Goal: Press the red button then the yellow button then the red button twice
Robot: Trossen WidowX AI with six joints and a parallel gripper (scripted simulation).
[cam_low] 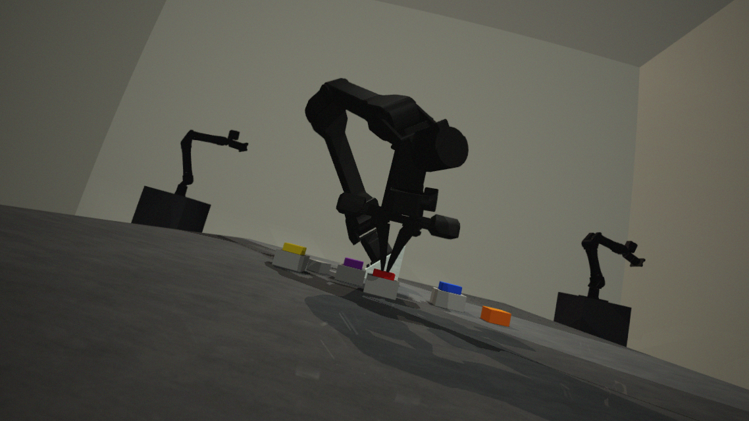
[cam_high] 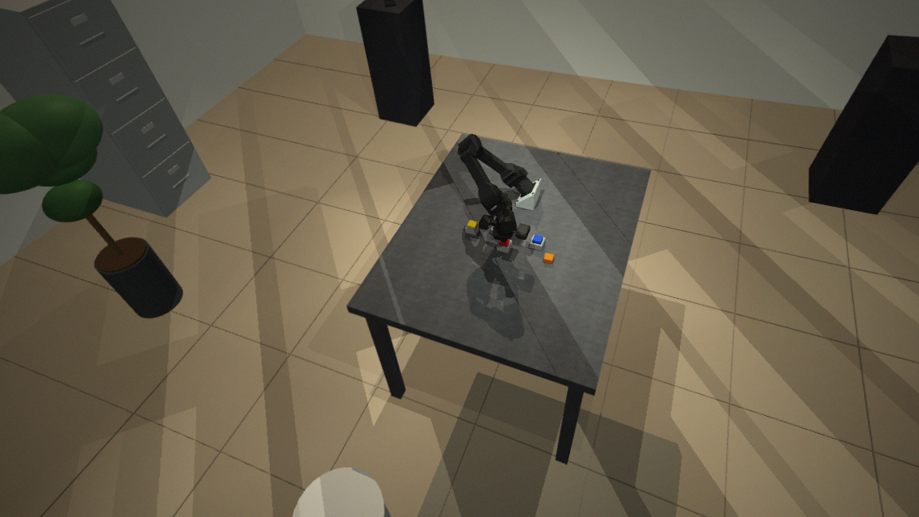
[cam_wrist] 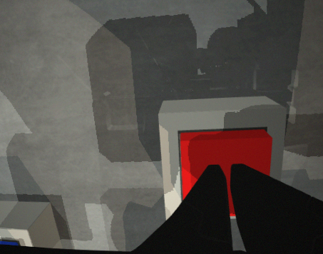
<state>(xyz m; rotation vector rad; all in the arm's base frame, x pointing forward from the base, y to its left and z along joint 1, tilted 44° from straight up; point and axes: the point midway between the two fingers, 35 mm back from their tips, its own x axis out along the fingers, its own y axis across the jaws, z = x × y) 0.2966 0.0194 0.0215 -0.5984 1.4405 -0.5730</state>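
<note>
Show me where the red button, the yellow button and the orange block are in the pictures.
red button [cam_wrist: 224, 158]: wrist view, on its red top face.
yellow button [cam_low: 294, 248]: exterior view, on the yellow cap's side.
orange block [cam_low: 495, 315]: exterior view, on its front face.

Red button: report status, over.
Gripper shut, holding nothing, tips down on red button. Purple button close beside, untouched. Orange block well off. Nothing in the way.
</note>
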